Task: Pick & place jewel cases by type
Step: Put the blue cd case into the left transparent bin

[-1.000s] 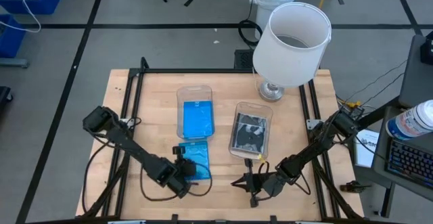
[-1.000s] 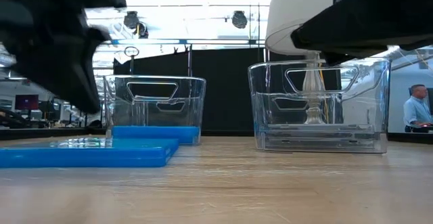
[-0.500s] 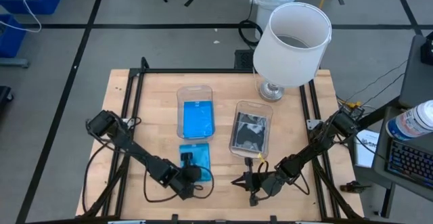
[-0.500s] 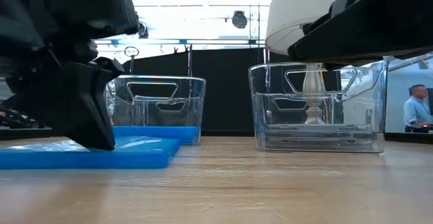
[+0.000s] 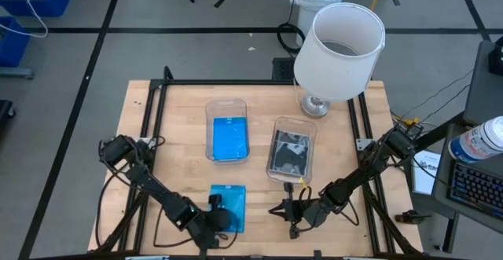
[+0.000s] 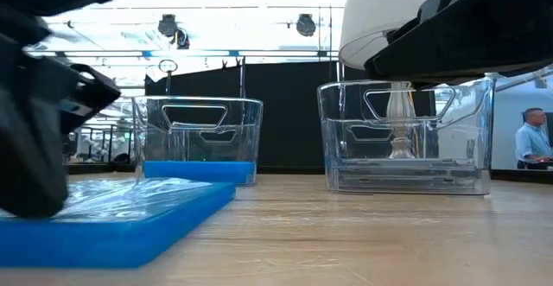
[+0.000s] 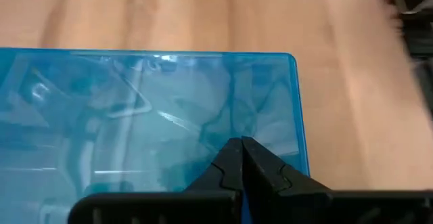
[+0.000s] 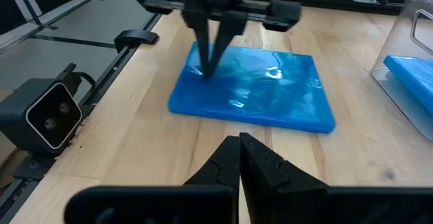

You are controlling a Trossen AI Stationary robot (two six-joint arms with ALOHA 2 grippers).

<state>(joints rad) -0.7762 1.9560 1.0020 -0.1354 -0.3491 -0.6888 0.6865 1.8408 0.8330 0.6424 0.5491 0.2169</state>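
Dragged toward the bench's (image 5: 177, 107) near edge over the last second, the blue case (image 5: 227, 207) now lies flat well clear of the left bin (image 5: 226, 130), which it lay just below a second ago. Left tool (image 5: 222, 219) has moved with it and sits at the case's near-left corner, fingers pressed together with their tips down on the case's top face; in the left wrist view the closed tips (image 7: 241, 149) rest on the blue surface, pinching nothing. Inside the left bin lies another blue case (image 5: 229, 140). Just right of that bin stands the right bin (image 5: 291, 151), holding a dark case with a silver disc (image 5: 289, 156). Right tool (image 5: 280, 210) hovers to the right of the loose blue case, below the right bin, fingers closed and empty. Behind the right bin, a white lamp (image 5: 339, 49) stands on the bench's far edge.
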